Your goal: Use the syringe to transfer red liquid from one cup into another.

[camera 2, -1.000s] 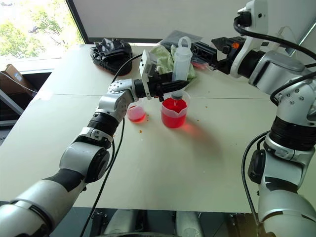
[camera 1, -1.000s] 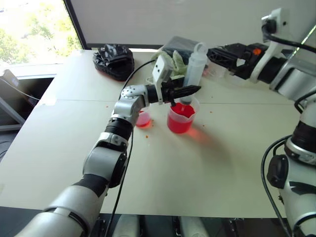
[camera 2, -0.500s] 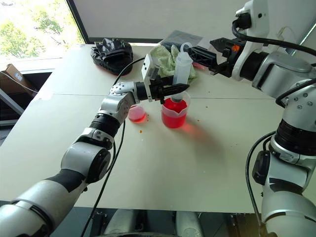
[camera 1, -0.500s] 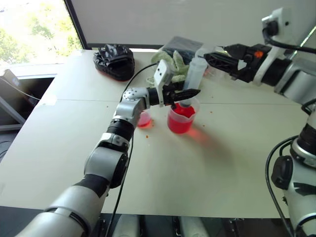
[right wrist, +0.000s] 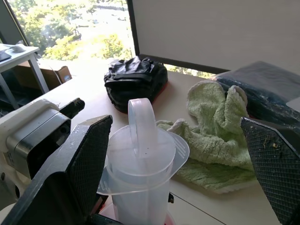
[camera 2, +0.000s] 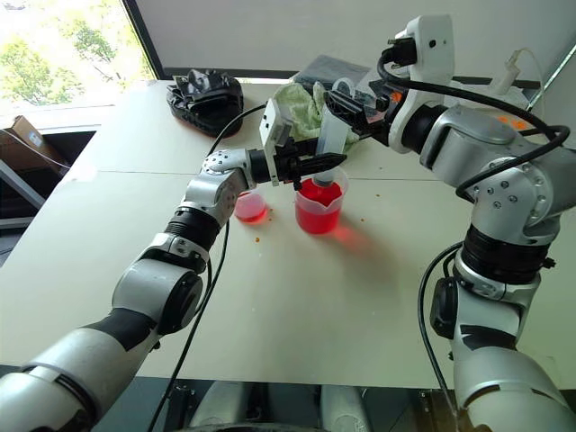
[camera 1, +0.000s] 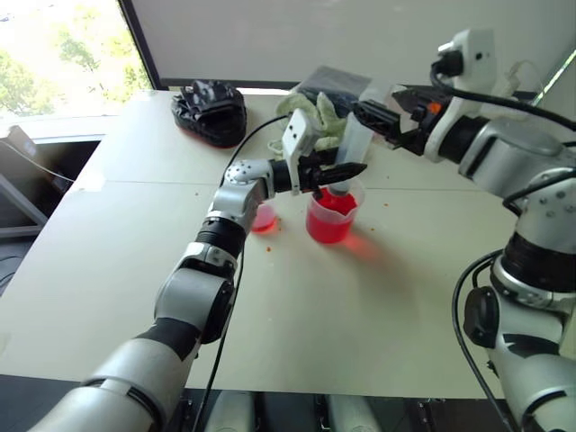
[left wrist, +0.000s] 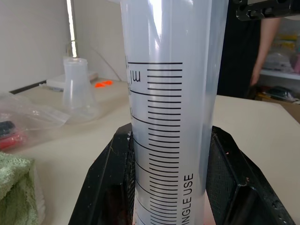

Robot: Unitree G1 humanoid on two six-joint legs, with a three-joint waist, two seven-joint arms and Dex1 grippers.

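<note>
The syringe (camera 1: 353, 144) stands nearly upright, its lower end inside the larger beaker (camera 1: 331, 220), which holds red liquid (camera 2: 316, 216). My left gripper (camera 1: 346, 171) is shut on the syringe's barrel (left wrist: 173, 117) just above the beaker rim. The part of the barrel seen in the left wrist view looks clear. My right gripper (camera 2: 346, 108) is open at the syringe's top, one finger on each side of the white plunger ring (right wrist: 140, 124), apart from it. The smaller cup (camera 1: 262, 217) sits just left of the beaker with a little red liquid in it.
A black bag (camera 1: 210, 110), a green towel (camera 1: 310, 112) and a dark folded item (camera 1: 328, 81) lie at the back of the white table (camera 1: 360, 315). A clear flask (left wrist: 77, 89) stands behind. A person's arm (left wrist: 265, 42) shows in the background.
My right gripper has moved left, from just right of the syringe to around its plunger ring, still open. The left gripper and syringe have held still.
</note>
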